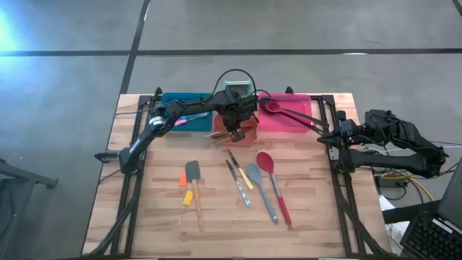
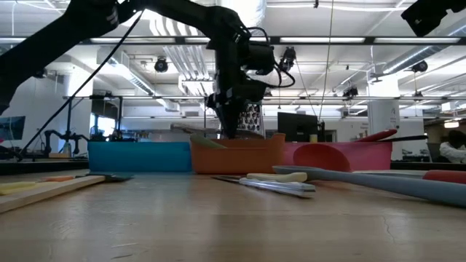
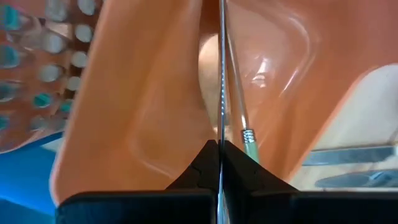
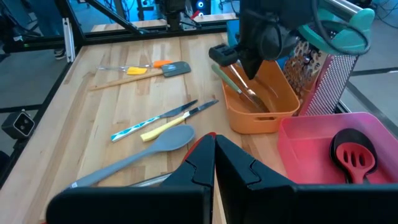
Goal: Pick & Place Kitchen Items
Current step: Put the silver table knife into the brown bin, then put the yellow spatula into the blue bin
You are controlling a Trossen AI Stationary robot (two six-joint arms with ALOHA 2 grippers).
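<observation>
My left gripper (image 1: 232,128) hangs over the orange bin (image 1: 238,136), fingers pointing down into it, shut on a slim metal utensil (image 3: 221,87) seen edge-on. A pale-green-handled tool (image 3: 249,142) lies in the same bin. Loose utensils lie on the wooden table: a red spoon (image 1: 271,180), a grey spoon (image 1: 261,189), a yellow-handled tool (image 1: 241,169), a knife (image 1: 238,185), a grey spatula (image 1: 195,186) and small orange and yellow tools (image 1: 185,189). My right gripper (image 4: 214,147) is shut and empty at the table's right edge. My left gripper pinches the slim metal utensil (image 3: 221,134) between its two fingers. The fingers come from above, pointing down into the orange bin, and the utensil runs straight on ahead of them along their length. Whether its far end touches the bin, I cannot tell.
A blue bin (image 1: 180,107) stands left of the orange one, and a pink bin (image 1: 289,121) holding a red slotted spatula (image 1: 278,108) stands right of it. A teal-handled box grater (image 4: 339,53) stands behind the orange bin. There is bare wood along the near edge.
</observation>
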